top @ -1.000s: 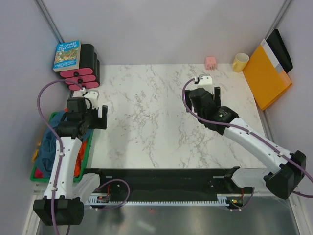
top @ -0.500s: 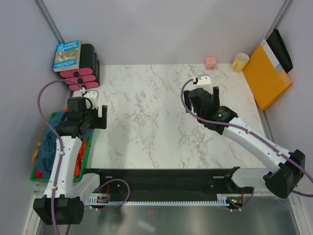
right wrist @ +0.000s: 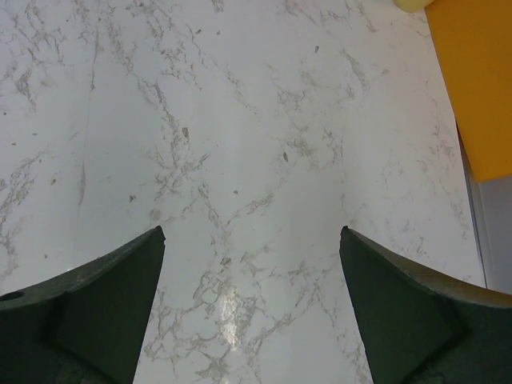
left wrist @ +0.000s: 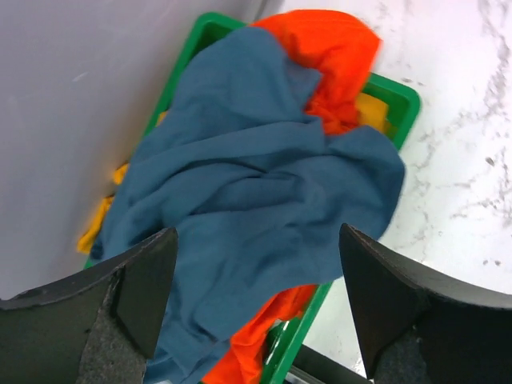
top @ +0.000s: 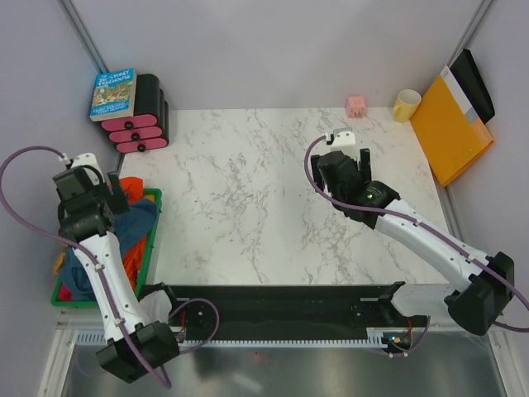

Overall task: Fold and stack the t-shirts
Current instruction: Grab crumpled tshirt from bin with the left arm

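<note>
The t-shirts lie crumpled in a green basket (top: 154,217) off the table's left edge. The large teal-blue t-shirt (left wrist: 256,184) lies on top, also seen from above (top: 131,225). A bright orange t-shirt (left wrist: 336,56) shows under it at the far end and near the rim (top: 137,252). Yellow cloth (left wrist: 100,228) hangs over the wall-side rim. A bit of a pink-red shirt shows. My left gripper (left wrist: 256,304) is open and empty above the teal shirt, over the basket (top: 114,197). My right gripper (right wrist: 252,304) is open and empty over bare marble (top: 343,157).
A book (top: 113,93) lies on a black-and-pink stack (top: 142,124) at the far left. A pink block (top: 356,105) and a yellow mug (top: 406,104) stand at the back. An orange-yellow folder (top: 450,128) leans at the right, seen also in the right wrist view (right wrist: 480,80).
My left arm has swung left, from the table's left edge to over the basket of shirts. My right gripper has barely shifted.
</note>
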Available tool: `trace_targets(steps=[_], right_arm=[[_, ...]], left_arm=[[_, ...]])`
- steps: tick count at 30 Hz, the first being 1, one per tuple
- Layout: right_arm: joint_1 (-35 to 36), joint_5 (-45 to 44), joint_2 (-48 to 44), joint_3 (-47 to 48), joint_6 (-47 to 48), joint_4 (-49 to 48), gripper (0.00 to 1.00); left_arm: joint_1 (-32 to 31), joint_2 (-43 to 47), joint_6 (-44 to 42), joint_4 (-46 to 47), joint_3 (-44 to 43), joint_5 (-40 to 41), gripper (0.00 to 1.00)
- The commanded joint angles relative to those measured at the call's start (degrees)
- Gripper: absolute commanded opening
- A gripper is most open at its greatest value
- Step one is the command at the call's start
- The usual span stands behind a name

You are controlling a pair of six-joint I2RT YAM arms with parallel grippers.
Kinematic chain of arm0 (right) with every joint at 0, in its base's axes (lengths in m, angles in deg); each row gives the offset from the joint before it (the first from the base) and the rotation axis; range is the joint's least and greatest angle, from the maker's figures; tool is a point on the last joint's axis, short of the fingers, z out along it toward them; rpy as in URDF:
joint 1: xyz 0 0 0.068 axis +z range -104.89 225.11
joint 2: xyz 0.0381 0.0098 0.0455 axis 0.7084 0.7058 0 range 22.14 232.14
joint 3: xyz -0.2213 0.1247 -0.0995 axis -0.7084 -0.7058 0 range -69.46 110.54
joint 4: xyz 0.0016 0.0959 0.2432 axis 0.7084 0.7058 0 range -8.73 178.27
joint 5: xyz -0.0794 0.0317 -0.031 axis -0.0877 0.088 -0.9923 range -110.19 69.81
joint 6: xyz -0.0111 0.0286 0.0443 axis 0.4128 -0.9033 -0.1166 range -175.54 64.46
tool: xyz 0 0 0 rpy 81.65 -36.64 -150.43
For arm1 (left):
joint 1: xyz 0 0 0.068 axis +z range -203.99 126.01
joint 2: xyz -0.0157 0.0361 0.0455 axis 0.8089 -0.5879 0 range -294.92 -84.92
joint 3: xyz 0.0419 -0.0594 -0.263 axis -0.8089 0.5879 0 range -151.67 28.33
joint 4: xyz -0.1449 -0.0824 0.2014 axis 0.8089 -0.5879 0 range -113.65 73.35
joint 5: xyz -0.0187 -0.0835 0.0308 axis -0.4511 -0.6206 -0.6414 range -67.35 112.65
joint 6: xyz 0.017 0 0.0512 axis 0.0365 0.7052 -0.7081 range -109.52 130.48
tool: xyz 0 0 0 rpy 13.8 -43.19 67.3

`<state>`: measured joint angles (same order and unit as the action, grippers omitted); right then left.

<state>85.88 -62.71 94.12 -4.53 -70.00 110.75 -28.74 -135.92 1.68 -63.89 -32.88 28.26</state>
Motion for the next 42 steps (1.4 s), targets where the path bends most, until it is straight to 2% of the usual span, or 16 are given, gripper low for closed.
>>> trace_targets(steps=[1,4,5,8,14,19,29,37,38,41,42], right_arm=[[0.10,-0.63,-0.80,-0.15,1.18,-2.67,0.98],[0.01,-0.02,-0.18,0.55,1.62,-3.28,0.98],[0.01,0.16,-0.09,0.64,1.71,-3.63,0.98],[0.01,0.86,0.61,0.64,1.89,-4.42,0.98],[0.01,2.97,2.37,0.11,1.10,-5.13,0.98],[0.09,3.32,2.63,-0.06,1.45,-5.22,0.98],[0.01,3.15,1.84,-0.85,1.36,-5.22,0.98],[0.01,3.32,2.11,-1.56,0.31,-5.22,0.98],[0.01,3.32,2.11,-1.73,0.13,-5.22,0.98],[0.01,3.50,2.02,-2.26,-0.48,-5.13,0.98],[0.01,3.50,2.02,-2.35,-0.83,-5.13,0.98]], left_arm=[[10.23,-3.47,-0.69,-2.41,-6.81,-4.89,0.88],[18.67,-5.77,-3.75,-3.29,-7.61,-9.46,0.88],[23.21,-6.04,-4.73,-3.38,-7.43,-12.95,0.88],[27.38,-5.60,-8.95,-4.17,-5.33,-17.11,0.88],[29.06,-3.84,-10.80,-2.24,1.70,-19.75,0.87],[30.81,-5.51,-11.15,-0.48,5.48,-20.37,0.82],[41.26,-7.18,-14.23,1.71,4.88,-24.49,0.80],[47.43,-7.27,-16.60,1.45,4.08,-29.42,0.83],[47.52,-7.79,-16.86,1.45,4.34,-29.69,0.81],[47.43,-10.42,-17.66,1.28,5.05,-29.78,0.63],[47.52,-11.30,-17.83,1.19,5.14,-29.69,0.48]])
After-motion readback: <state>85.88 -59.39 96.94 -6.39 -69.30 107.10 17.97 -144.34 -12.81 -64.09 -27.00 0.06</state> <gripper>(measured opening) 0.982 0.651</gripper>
